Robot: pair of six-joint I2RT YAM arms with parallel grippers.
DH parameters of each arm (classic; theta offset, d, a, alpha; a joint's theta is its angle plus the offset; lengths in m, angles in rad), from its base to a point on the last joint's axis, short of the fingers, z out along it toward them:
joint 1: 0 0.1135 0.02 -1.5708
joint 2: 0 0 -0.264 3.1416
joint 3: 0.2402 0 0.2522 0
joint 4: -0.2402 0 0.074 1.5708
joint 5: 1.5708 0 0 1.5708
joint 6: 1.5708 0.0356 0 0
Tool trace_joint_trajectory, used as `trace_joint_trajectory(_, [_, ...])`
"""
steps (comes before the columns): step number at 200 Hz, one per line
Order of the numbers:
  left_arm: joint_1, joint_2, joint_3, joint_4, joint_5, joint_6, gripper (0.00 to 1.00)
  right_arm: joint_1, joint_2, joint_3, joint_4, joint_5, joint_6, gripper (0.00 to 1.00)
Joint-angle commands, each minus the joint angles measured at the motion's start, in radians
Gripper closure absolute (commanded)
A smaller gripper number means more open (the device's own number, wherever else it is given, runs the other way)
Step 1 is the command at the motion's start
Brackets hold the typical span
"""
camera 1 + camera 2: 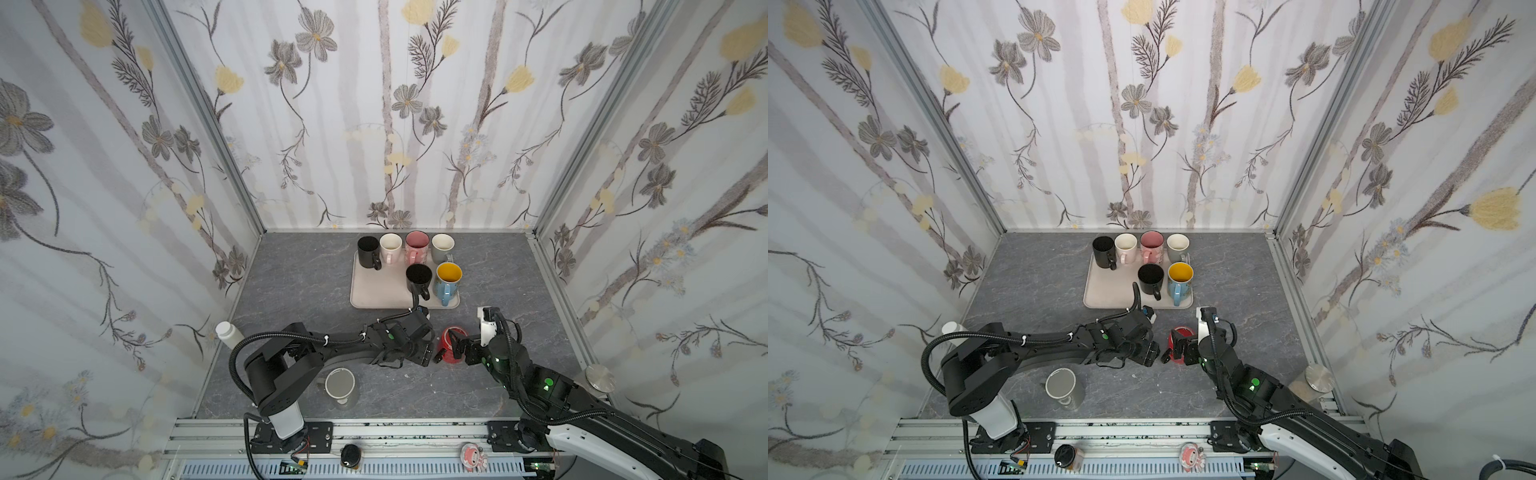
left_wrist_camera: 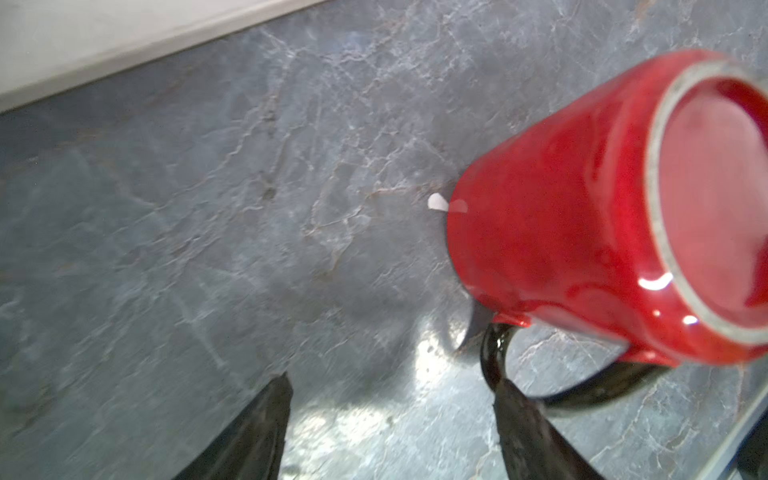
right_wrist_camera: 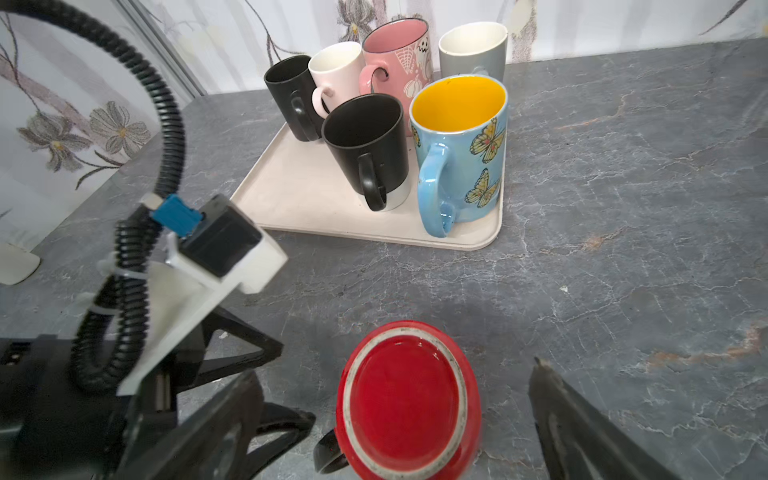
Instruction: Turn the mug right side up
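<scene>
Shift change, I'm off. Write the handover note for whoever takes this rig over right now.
Left tool: open, holding nothing. One finger sits at the black handle of the red mug; I cannot tell whether it touches.
Right tool: open, with one finger on each side of the red mug and clear of it in the right wrist view.
Red mug: upside down on the table, base up, on the near side of the tray.
Tray: six mugs, all upright.
Done: the mug is not yet gripped or turned.
Left: grip the mug, lift it, flip it, set it down mouth up.
</scene>
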Motion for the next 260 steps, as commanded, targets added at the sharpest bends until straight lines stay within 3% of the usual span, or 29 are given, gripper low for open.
trace_joint_trajectory(1, [-0.015, -0.057, -0.014, -0.005, -0.048, -0.007, 0.24, -0.03, 0.002, 0.022, -0.038, 0.06, 0.038, 0.0])
trace_joint_trajectory(40, [-0.11, -0.029, 0.06, 0.021, -0.076, 0.068, 0.34, -0.153, 0.031, 0.034, -0.055, -0.006, 0.054, 0.0])
trace_joint_trajectory(83, [-0.178, 0.06, 0.119, 0.01, -0.15, 0.141, 0.41, -0.213, 0.008, 0.032, -0.056, -0.057, 0.051, 0.0])
trace_joint_trajectory(111, [-0.182, 0.107, 0.14, -0.002, -0.202, 0.171, 0.5, -0.231, -0.006, 0.026, -0.056, -0.08, 0.056, 0.0])
trace_joint_trajectory(202, [-0.2, 0.159, 0.154, 0.061, -0.294, 0.281, 0.58, -0.25, 0.0, 0.015, -0.048, -0.098, 0.05, 0.0])
trace_joint_trajectory(243, [-0.201, 0.175, 0.149, 0.08, -0.284, 0.308, 0.67, -0.256, -0.002, 0.007, -0.039, -0.106, 0.05, 0.0])
trace_joint_trajectory(260, [-0.203, 0.17, 0.142, 0.097, -0.283, 0.318, 0.75, -0.257, -0.001, 0.006, -0.039, -0.108, 0.05, 0.0])
